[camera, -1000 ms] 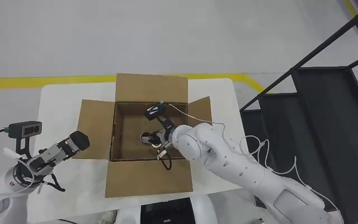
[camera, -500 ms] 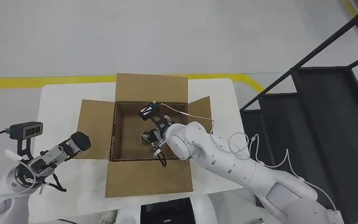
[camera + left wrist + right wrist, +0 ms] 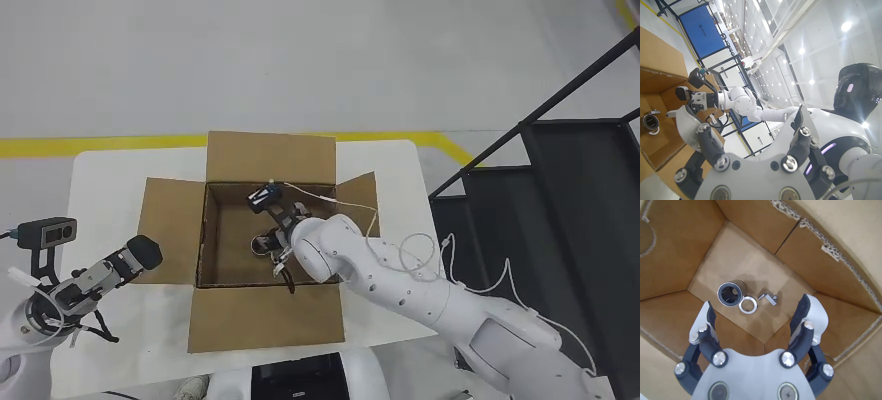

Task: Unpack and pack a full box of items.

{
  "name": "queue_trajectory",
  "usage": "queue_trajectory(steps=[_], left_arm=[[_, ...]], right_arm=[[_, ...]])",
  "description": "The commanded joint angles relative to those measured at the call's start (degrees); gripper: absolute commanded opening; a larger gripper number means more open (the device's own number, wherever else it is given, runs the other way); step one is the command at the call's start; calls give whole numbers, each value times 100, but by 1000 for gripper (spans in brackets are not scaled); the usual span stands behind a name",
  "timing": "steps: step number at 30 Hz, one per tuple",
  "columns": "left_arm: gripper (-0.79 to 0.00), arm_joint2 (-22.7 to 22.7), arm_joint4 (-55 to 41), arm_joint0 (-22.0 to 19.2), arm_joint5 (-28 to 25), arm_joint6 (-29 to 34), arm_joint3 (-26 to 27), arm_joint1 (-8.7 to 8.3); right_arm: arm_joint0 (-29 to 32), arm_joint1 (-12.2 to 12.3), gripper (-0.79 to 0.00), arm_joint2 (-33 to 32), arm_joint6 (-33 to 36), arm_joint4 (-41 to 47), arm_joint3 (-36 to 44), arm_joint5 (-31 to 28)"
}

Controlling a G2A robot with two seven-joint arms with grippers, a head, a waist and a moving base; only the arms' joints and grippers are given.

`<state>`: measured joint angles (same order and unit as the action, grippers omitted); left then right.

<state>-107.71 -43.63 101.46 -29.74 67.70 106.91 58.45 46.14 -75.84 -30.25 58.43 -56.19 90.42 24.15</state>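
Note:
An open cardboard box (image 3: pixel 170 230) stands on the white table. On its floor lie a short metal cylinder (image 3: pixel 730 293), a silver ring (image 3: pixel 748 305) touching it, and a small metal bracket (image 3: pixel 769 298). My right gripper (image 3: pixel 757 303) hangs open inside the box, above these parts, with nothing between its fingers; in the top view the right gripper (image 3: pixel 272 240) sits near the box's middle. My left gripper (image 3: pixel 738 117) is open and empty, outside the box by its left flap, where the top view shows the left gripper (image 3: pixel 140 252). The cylinder (image 3: pixel 650 123) also shows in the left wrist view.
The box's four flaps (image 3: pixel 270 155) are folded outward and its walls (image 3: pixel 674 247) rise around the right gripper. Bare table (image 3: pixel 110 170) lies left of the box. A black stair frame (image 3: pixel 560 160) stands off to the right.
My right arm has shifted a little to the left over the box floor, its gripper still open. The left arm has not moved.

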Motion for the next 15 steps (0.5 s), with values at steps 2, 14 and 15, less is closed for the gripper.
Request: queue_trajectory(steps=[2,14,15], left_arm=[[0,0,0,0,0,0,0,0],[0,0,0,0,0,0,0,0],[0,0,0,0,0,0,0,0]], right_arm=[[-256,-199,0,234,253,6,-342,125],[-863,-945,0,767,471,98,-1789,274],[-873,-982,0,766,454,100,-1858,287]])
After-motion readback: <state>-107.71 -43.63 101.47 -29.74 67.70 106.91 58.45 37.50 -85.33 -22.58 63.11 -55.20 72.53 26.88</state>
